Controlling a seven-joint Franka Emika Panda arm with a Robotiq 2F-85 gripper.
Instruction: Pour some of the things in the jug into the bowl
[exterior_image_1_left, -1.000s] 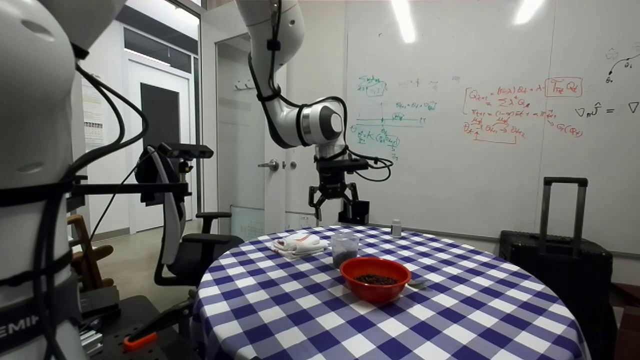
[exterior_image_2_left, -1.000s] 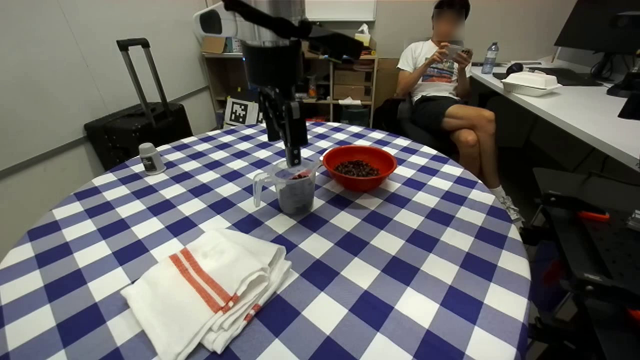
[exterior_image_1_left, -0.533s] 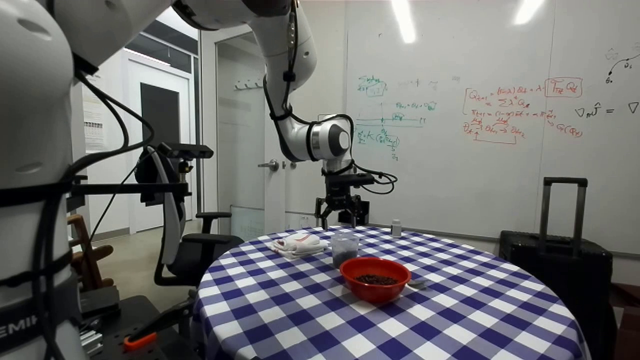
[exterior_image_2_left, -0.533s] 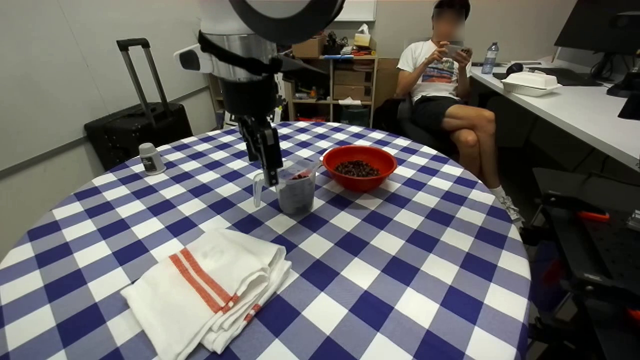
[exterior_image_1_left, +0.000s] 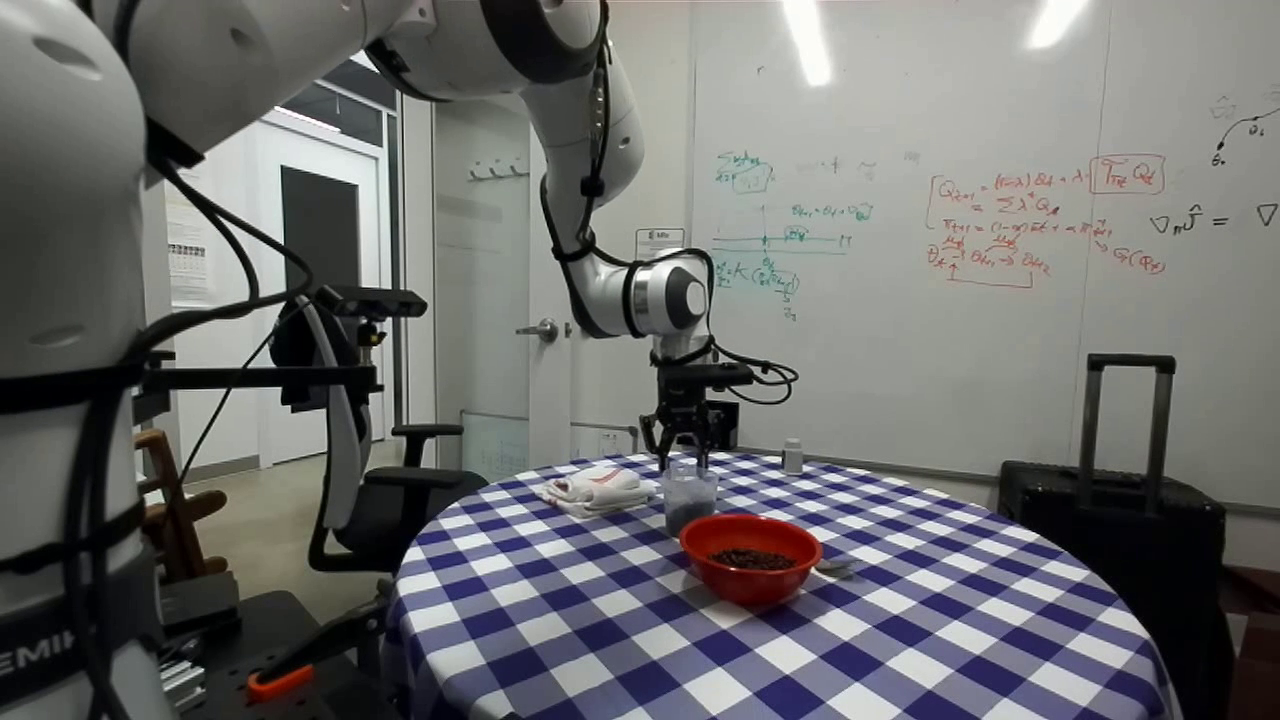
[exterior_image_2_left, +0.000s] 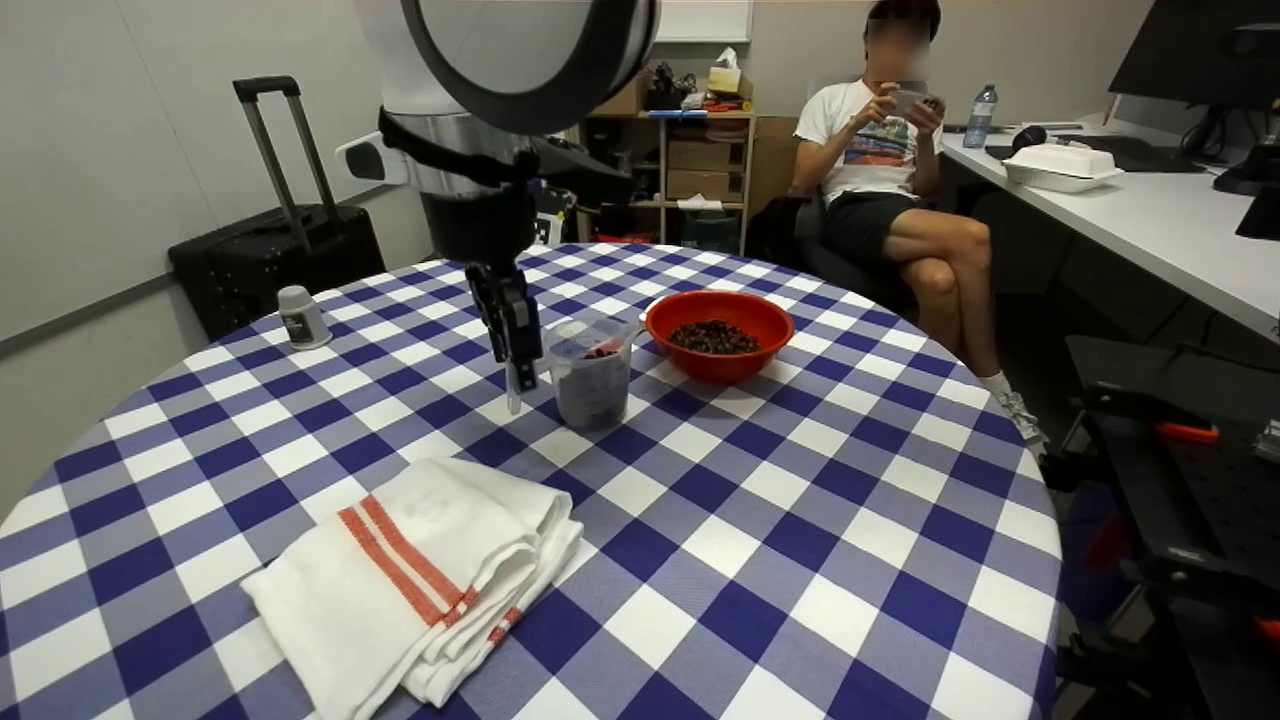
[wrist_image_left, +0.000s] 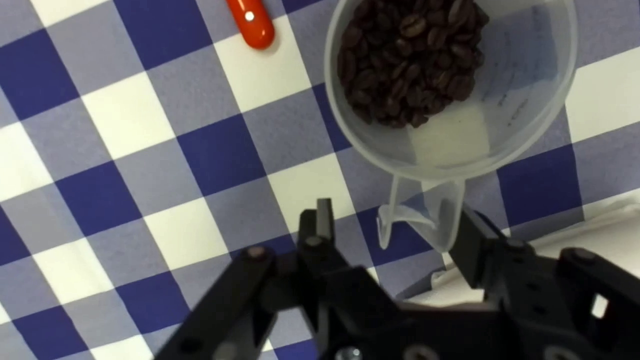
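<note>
The pale translucent jug (exterior_image_2_left: 592, 390) stands upright on the checked cloth, partly filled with dark beans (wrist_image_left: 410, 65). Beside it sits the red bowl (exterior_image_1_left: 735, 585), with dark beans inside too. In the wrist view, the jug's handle (wrist_image_left: 447, 215) lies between the two black fingers of my gripper (wrist_image_left: 395, 227). One finger is right next to the handle, and whether it touches I cannot tell; a gap separates the handle from the opposite finger. The jaws stand partway apart. In an exterior view the gripper (exterior_image_1_left: 682, 464) shows low behind the jug.
A folded white towel (exterior_image_2_left: 420, 570) with red stripes lies near the jug. A small grey-capped container (exterior_image_2_left: 303, 320) stands farther off. Beside the bowl is a spoon (exterior_image_1_left: 836, 568). A rounded red tip (wrist_image_left: 257, 32) shows in the wrist view. A person (exterior_image_2_left: 870, 150) sits beyond the table.
The gripper has come down to the jug's handle side, shifting left in an exterior view. Its jaws have narrowed from wide apart. Jug and bowl have stayed in place.
</note>
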